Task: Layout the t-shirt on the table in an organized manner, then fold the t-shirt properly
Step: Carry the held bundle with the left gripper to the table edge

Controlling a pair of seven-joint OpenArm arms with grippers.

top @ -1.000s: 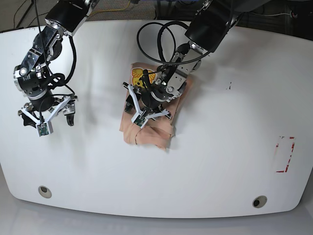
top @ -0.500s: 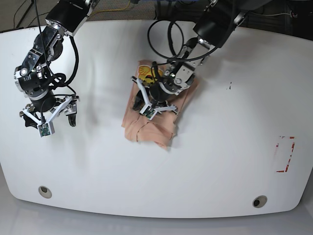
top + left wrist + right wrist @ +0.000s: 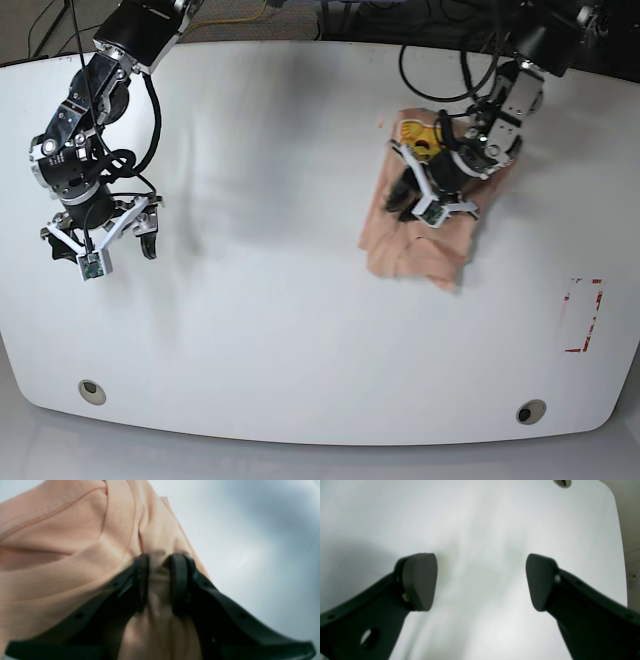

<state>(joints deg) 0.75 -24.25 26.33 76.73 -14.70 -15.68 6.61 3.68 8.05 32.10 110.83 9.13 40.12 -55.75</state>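
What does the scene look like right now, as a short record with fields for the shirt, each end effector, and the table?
shirt: peach t-shirt, bunched, yellow print at its top edge
left end effector: shut on a fold of the shirt
right end effector: open, holding nothing, over bare table
table: white, red-marked rectangle near the shirt's side

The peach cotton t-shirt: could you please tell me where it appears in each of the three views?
Base: peach cotton t-shirt right of centre, bunched under the left pincer.
Left wrist: fills the left half, pinched between the black pads.
Right wrist: not in it.
Shared landmark: glossy white table.
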